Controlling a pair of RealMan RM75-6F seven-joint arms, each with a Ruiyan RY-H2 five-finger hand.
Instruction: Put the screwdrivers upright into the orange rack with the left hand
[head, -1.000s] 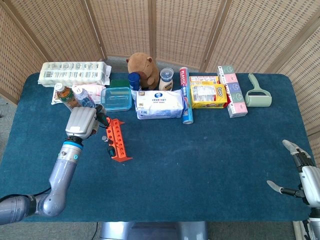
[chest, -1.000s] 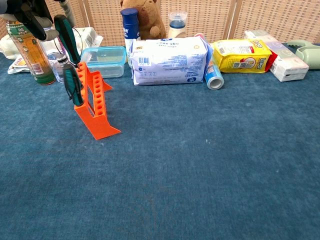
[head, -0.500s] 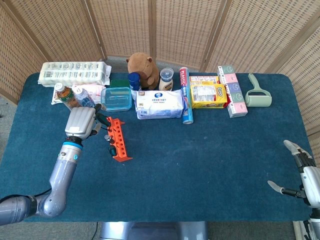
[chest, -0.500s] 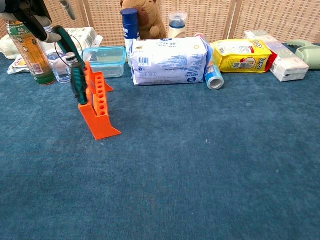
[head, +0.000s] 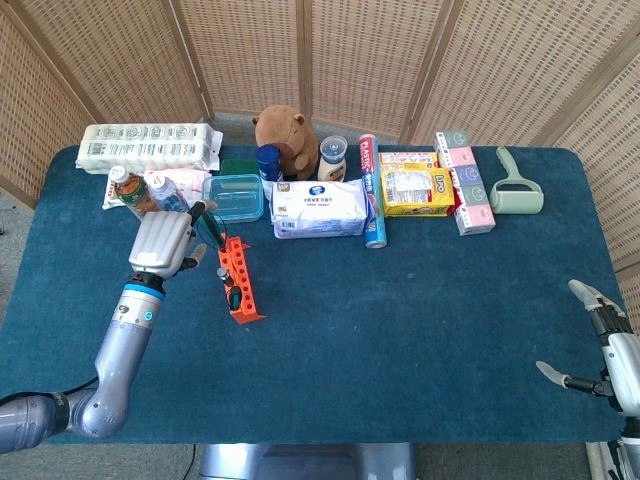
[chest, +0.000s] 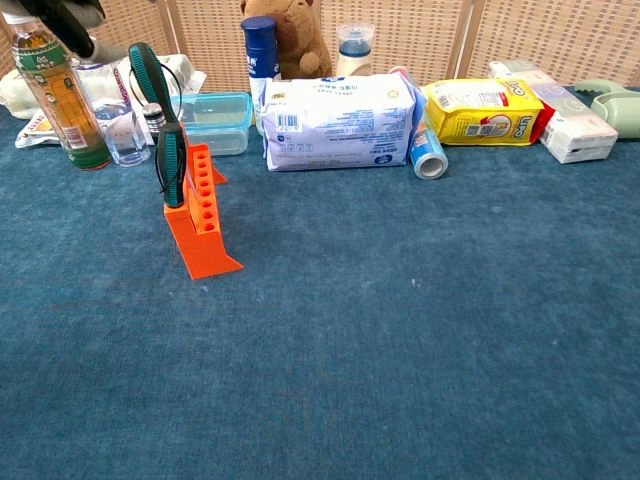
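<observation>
While the left hand fingers let go of 1 screwdriver in the orange rack, risk: sideways push tips rack onto counter.

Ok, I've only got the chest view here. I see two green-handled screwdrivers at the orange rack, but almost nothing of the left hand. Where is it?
Observer: In the head view the left hand sits just left of the orange rack, at the rack's far end.
Operator: Is it gripping the tilted screwdriver?
Observer: I cannot tell. Its fingers reach toward the tilted screwdriver, but the contact is hidden from above.
Operator: And the right hand?
Observer: The right hand is at the near right corner of the table, fingers apart, holding nothing.
</observation>
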